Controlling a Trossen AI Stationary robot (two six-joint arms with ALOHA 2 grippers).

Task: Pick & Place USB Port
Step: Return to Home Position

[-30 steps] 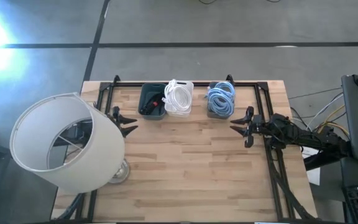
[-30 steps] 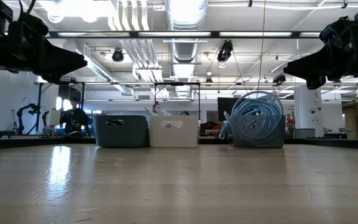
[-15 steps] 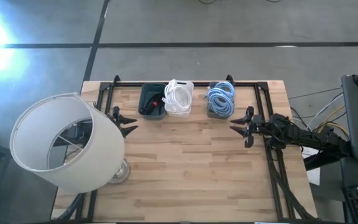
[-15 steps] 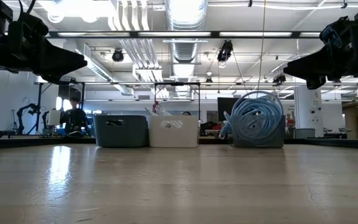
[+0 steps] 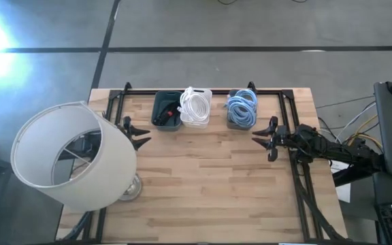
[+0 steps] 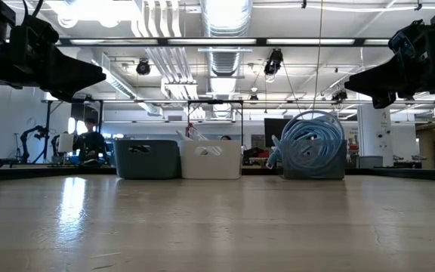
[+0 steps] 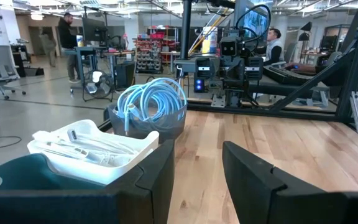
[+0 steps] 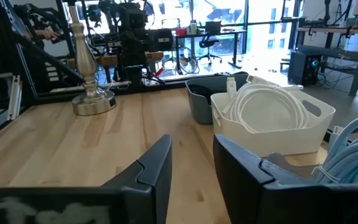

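The white bin [image 5: 210,102] stands upright at the far edge of the table [image 5: 203,184], the middle one in a row of three bins. Inside it lie the white cables [image 5: 196,106], coiled in loose round loops that rise a little above the rim. One white plug [image 7: 73,133] shows on top. Just beside it, toward my left arm, is the dark teal bin [image 5: 158,112] with a black and red piece [image 5: 171,109] inside. Toward my right arm, a little apart, the grey bin [image 5: 230,123] is heaped with light blue cables [image 5: 241,105].

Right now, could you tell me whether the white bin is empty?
Not empty: coiled white cables fill the white bin, rising above its rim.
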